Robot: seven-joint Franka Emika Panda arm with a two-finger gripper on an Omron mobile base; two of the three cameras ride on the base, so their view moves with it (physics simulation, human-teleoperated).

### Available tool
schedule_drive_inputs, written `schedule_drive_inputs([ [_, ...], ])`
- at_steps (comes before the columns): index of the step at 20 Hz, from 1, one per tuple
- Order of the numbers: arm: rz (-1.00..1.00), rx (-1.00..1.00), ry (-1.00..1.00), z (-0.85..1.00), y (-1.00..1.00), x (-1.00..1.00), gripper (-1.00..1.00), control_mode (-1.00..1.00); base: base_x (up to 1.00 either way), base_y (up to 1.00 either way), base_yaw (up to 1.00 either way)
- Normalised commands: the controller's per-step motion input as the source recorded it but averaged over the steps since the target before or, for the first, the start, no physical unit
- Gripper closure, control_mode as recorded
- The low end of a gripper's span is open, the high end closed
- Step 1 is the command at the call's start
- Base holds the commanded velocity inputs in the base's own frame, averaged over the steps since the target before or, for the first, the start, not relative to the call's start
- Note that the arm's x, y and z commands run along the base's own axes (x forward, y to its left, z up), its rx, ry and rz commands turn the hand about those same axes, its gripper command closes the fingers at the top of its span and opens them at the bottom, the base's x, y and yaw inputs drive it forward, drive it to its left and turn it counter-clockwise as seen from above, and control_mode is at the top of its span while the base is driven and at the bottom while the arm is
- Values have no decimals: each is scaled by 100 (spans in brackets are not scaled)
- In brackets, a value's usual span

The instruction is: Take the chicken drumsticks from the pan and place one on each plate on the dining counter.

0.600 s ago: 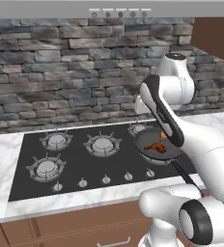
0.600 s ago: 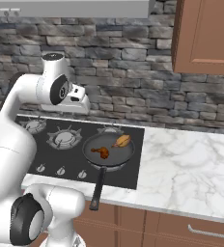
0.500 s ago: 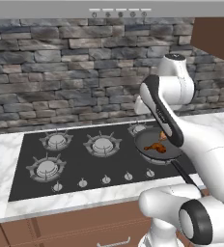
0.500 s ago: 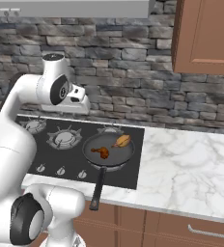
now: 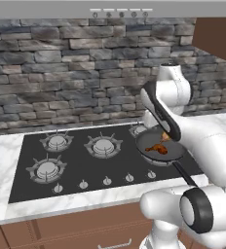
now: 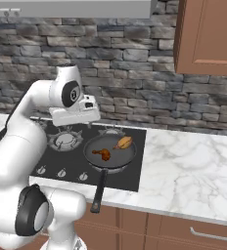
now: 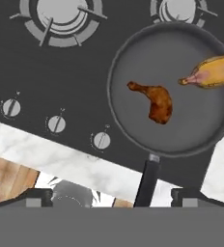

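The dark pan sits on the hob's front right burner, its black handle pointing at the counter edge. Two chicken drumsticks lie in it: a dark brown one near the middle and a golden one by the far rim. My gripper is open and empty, high above the pan's handle side. From the right base, my hand hovers left of the pan, with both drumsticks visible. The plates and dining counter are out of view.
The black hob has several burners and a row of knobs along its front. White marble worktop stretches right of it. A stone wall stands behind, and a wooden cabinet hangs at upper right.
My hand has shifted slightly right and down toward the pan. The pan and both drumsticks have stayed put.
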Motion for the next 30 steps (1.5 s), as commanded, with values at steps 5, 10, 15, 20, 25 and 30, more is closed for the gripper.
schedule_drive_inputs([
  [5,56,-3,16,-28,-22,26,-100,-100,0,0,0],
  [10,26,0,-9,-39,0,29,-100,-100,0,0,0],
  [15,9,0,-12,-49,0,39,-100,-100,0,0,0],
  [20,1,0,2,-40,0,45,-100,-100,0,0,0],
  [25,-2,0,6,-48,5,21,-100,-100,0,0,0],
  [30,-1,0,-1,-43,0,14,-100,-100,0,0,0],
])
